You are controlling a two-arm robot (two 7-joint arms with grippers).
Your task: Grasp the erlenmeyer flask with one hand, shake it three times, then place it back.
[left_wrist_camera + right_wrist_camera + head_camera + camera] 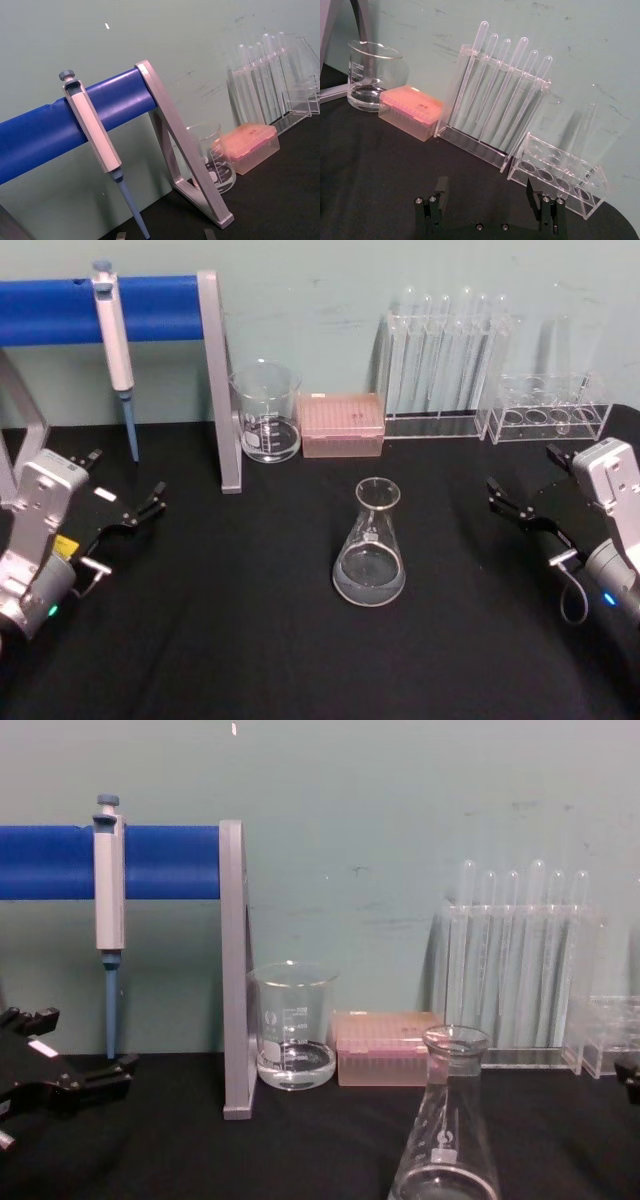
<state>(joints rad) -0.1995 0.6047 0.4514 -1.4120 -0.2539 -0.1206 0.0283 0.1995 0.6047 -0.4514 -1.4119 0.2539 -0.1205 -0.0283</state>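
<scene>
The erlenmeyer flask stands upright on the black table near the centre, with a little clear liquid in its wide base. The chest view shows its neck and white label close in the foreground. My left gripper rests at the left side of the table, well apart from the flask, with its fingers open and nothing between them; its fingertips show at the edge of the left wrist view. My right gripper sits at the right side, also apart from the flask, and its fingers stand open and empty.
Behind the flask along the wall stand a glass beaker, a pink tip box, a rack of test tubes and a second clear rack. A pipette hangs on a blue bar stand at the back left.
</scene>
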